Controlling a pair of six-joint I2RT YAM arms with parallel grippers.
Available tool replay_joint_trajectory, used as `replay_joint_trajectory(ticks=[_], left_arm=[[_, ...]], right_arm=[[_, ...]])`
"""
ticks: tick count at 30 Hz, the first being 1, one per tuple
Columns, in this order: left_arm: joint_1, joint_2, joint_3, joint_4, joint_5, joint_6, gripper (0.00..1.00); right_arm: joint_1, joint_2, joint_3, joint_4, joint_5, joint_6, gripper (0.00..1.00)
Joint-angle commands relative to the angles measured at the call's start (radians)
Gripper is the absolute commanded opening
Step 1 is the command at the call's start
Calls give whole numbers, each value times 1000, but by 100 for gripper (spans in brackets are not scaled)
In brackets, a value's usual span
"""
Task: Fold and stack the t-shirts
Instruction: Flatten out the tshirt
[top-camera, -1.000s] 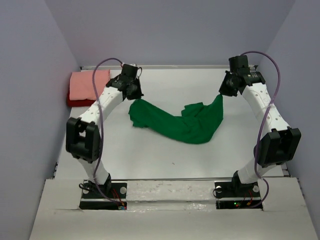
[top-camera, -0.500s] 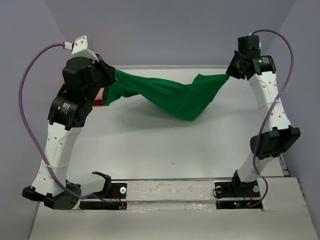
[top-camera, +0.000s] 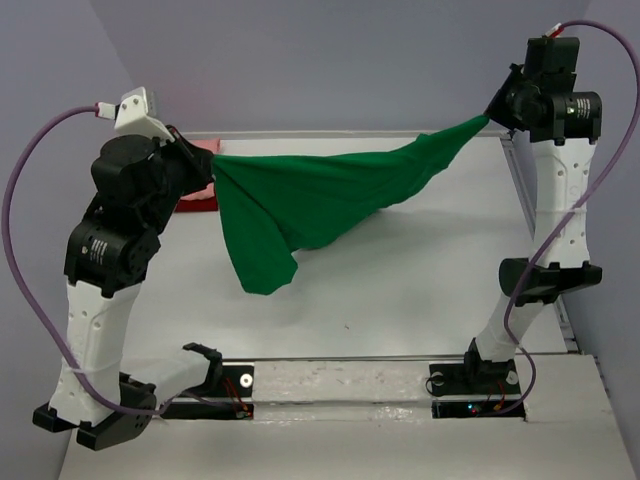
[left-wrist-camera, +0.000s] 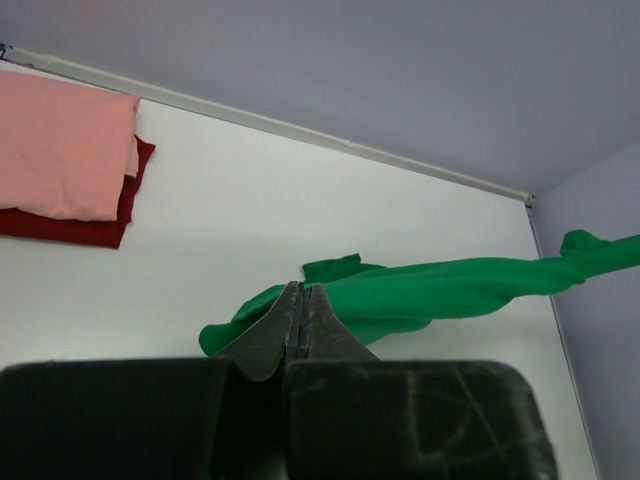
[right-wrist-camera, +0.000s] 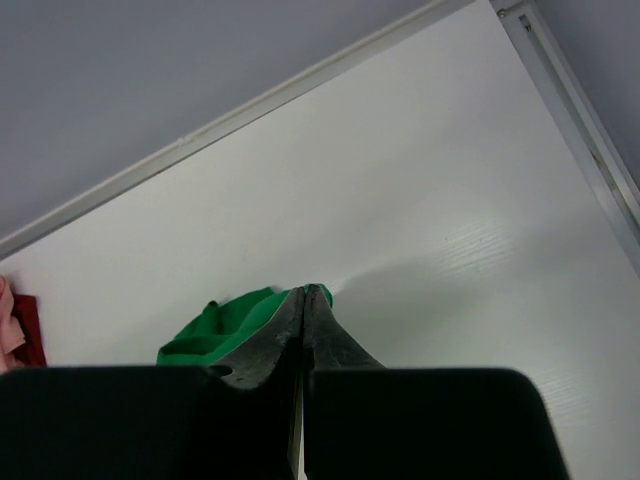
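The bright green t-shirt (top-camera: 310, 205) hangs stretched in the air between both arms, its lower part drooping toward the table on the left. My left gripper (top-camera: 208, 166) is shut on its left end, and my right gripper (top-camera: 489, 118) is shut on its right end, slightly lower. In the left wrist view the green t-shirt (left-wrist-camera: 450, 295) runs away from the closed gripper (left-wrist-camera: 302, 290). The right wrist view shows green t-shirt cloth (right-wrist-camera: 220, 325) bunched at the closed gripper (right-wrist-camera: 304, 292). A folded salmon-pink t-shirt (left-wrist-camera: 60, 150) lies on a folded dark red t-shirt (left-wrist-camera: 70, 228) at the back left.
The white table (top-camera: 420, 290) is walled by grey panels on three sides, with a metal rail (right-wrist-camera: 570, 110) along its right edge. The folded stack (top-camera: 200, 195) sits just behind my left arm. Both arm bases stand at the near edge.
Both arms have lifted and pulled apart, raising the green t-shirt off the table and stretching it taut. The right gripper moved up and rightward; the left arm swung up and outward.
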Motion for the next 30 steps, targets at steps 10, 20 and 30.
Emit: replay_joint_trajectory(ticks=[10,20,30], left_arm=[[-2,-208,-22,88,81,33,0],[-6,-136,-1,53,27,13,0],[-10,-35,-36,24,-195,113,0]], right_arm=[[-4,-209,83,17,16,-55,0],[-4,-266,-31,49,252,-137,0],[43,-130,35,182,4,-302,0]])
